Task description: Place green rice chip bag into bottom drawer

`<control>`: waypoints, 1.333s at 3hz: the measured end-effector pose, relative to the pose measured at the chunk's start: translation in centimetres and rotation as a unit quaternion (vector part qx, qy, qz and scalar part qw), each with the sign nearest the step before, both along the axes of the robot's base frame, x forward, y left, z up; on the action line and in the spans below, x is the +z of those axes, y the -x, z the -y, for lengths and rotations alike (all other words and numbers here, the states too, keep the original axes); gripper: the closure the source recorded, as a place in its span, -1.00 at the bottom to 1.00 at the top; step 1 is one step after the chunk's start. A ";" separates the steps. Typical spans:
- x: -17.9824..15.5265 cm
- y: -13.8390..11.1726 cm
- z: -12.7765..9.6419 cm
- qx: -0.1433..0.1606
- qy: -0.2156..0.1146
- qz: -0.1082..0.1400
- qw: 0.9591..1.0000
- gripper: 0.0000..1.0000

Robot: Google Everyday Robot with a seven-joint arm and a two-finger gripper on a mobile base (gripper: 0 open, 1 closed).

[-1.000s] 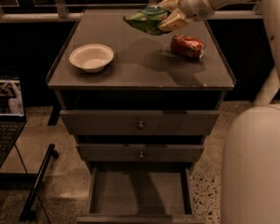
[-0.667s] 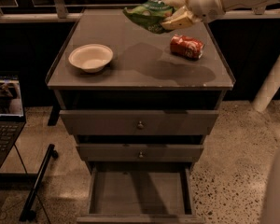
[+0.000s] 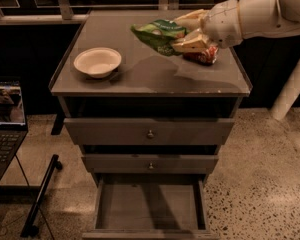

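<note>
The pale two-finger hand (image 3: 179,34) of the robot is above the right back part of the grey-brown desk (image 3: 150,86); its fingers are closed on the right end of the small glossy green rice chip bag (image 3: 155,34) of foil, which hangs in the air over the desk top and touches nothing else. Just behind the fingers lies a red crushed soda can (image 3: 204,57), partly hidden; a white round bowl (image 3: 97,61) stands well apart on the left. The bottom drawer (image 3: 150,204), a wide flat-fronted box at the foot of the desk, is pulled out and open; the bag is not yet in it. I judge the bag to be very light, soft and a little slippery; its content is probably brittle, so a strong squeeze in the middle can crush it; the sealed edge at one end, where the hand has it now, seems the better place to hold.
</note>
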State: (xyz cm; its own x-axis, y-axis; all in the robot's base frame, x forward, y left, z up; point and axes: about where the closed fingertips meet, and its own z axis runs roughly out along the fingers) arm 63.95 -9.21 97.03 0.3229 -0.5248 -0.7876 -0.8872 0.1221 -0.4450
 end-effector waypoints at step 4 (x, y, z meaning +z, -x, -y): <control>11.1 7.2 -5.7 0.022 -0.043 0.080 0.996 1.00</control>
